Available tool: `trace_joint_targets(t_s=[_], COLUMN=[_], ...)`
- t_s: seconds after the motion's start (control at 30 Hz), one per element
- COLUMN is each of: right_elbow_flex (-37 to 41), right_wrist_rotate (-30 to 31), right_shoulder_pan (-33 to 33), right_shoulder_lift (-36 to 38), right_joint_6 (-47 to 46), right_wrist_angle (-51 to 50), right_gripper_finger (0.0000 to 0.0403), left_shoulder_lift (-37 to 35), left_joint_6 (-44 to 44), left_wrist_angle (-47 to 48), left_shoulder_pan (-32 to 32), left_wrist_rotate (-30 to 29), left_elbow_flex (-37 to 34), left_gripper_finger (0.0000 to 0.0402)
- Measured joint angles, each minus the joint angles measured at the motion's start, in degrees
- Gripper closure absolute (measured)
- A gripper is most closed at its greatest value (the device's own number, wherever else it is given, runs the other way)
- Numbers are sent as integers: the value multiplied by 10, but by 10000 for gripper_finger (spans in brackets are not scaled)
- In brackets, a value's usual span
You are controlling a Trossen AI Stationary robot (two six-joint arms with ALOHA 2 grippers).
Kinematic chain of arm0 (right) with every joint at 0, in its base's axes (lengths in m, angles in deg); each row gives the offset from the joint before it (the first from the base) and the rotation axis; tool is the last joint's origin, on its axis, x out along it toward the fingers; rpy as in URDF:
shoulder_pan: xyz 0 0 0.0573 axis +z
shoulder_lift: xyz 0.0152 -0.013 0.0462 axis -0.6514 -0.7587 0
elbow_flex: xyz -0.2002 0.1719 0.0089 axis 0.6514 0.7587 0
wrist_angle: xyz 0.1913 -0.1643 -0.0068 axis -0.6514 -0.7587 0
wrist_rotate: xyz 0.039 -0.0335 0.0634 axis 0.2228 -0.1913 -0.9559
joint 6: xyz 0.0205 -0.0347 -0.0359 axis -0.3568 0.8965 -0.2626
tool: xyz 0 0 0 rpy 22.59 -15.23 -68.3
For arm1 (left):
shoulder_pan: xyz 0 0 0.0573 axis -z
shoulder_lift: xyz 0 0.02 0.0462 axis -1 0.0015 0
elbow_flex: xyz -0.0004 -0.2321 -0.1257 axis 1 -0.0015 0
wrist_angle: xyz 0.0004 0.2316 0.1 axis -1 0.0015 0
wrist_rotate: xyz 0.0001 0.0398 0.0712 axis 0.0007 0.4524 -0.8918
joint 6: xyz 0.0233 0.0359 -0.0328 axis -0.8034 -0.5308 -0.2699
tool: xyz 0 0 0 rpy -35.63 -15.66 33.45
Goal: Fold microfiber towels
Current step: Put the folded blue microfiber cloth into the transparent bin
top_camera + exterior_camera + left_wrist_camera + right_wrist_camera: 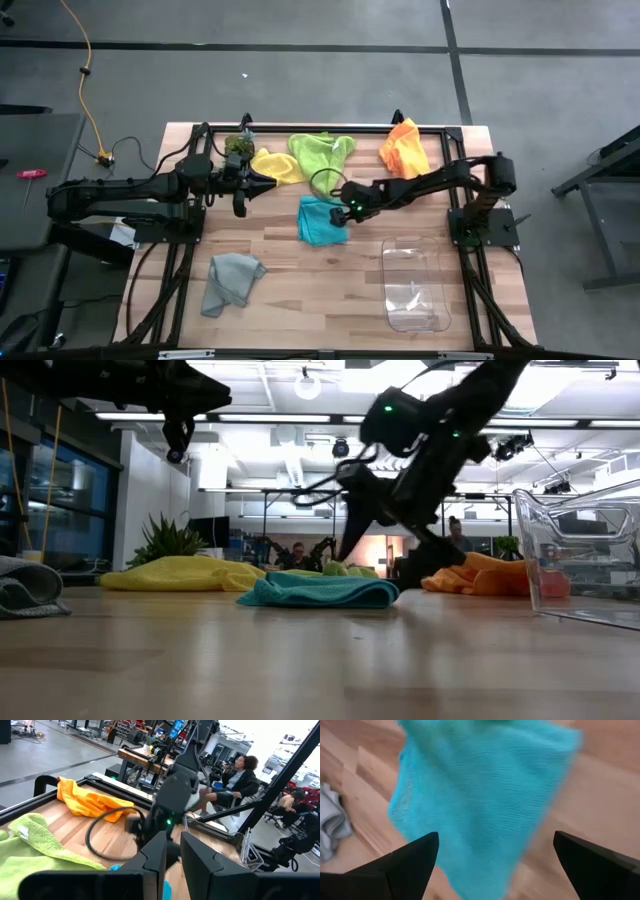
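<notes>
Towels number five: yellow [277,165], green [321,152], orange [404,149], teal [322,221], grey [231,281], on a wooden tabletop [300,290]. Right hand [342,209] gapes over teal; left hand [262,183] nearly closed, empty.

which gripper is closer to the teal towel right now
The right gripper is nearer: it hangs open right at the teal towel's upper edge. The left gripper is farther off, over by the yellow towel, nearly shut and holding nothing.
</notes>
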Motion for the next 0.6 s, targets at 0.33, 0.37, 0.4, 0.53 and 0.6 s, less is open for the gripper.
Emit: trace_joint_targets(t_s=[0.33, 0.37, 0.4, 0.53, 0.6], right_elbow_flex=[-121, -124, -127, -127, -127], right_wrist_rotate=[48, 49, 54, 86, 94], right_shoulder_pan=[11, 10, 11, 16, 16], right_shoulder_lift=[-91, -94, -97, -103, -106], right_joint_6=[30, 23, 12, -32, -43], right_wrist_angle=[-131, -133, -135, -146, -154], right_gripper_finger=[26, 33, 42, 105, 151], left_shoulder_lift=[0, 0, 0, 0, 0], left_joint_6=[0, 0, 0, 0, -1], left_wrist_angle=[10, 16, 21, 41, 47], left_shoulder_pan=[0, 0, 0, 0, 0], left_wrist_rotate=[0, 0, 0, 0, 0], left_elbow_flex=[0, 0, 0, 0, 0], left_gripper_finger=[353, 353, 353, 353, 353])
